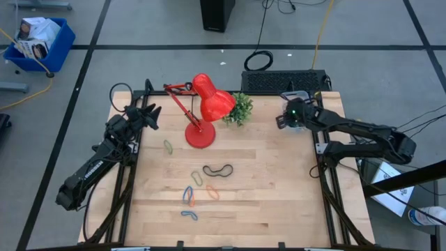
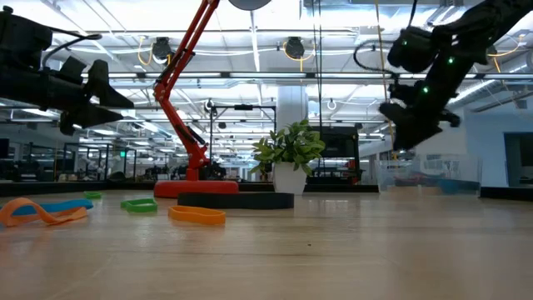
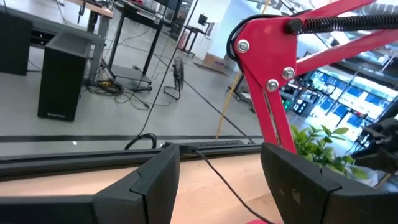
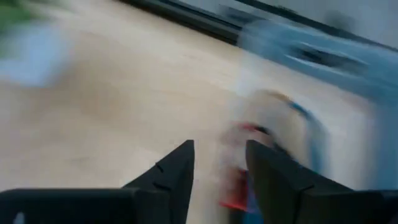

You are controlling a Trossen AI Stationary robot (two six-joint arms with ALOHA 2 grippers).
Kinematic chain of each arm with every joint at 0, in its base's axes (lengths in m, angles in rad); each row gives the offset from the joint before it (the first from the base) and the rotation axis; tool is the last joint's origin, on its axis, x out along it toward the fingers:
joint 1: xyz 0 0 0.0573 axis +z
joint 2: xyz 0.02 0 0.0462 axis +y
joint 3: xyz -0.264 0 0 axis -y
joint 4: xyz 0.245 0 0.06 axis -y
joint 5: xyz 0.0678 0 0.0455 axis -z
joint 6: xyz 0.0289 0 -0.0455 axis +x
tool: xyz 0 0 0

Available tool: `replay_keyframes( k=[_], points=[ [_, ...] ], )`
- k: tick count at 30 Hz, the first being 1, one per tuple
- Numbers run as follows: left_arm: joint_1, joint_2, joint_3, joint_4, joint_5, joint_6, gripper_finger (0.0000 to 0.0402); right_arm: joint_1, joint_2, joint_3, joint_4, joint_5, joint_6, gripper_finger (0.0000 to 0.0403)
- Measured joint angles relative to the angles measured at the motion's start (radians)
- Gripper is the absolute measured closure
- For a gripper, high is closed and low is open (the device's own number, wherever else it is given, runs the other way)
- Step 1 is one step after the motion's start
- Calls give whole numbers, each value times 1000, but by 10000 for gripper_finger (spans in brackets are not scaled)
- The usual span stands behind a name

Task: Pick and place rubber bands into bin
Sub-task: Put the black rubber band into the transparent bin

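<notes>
Your wooden table carries a red desk lamp and a small potted plant near its far edge. The rubber bands lie loose mid-table. The bin sits at the far right corner under the right pincer, fingers parted, nothing visibly held. The left pincer hovers open and empty at the far left. A blue crate stands on the grey floor.
</notes>
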Motion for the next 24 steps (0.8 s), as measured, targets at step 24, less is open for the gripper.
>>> replay_keyframes(
  k=[24],
  points=[
    [0,0,0,1,-18,1,172,527,81,0,704,-395,-424,269]
  ],
)
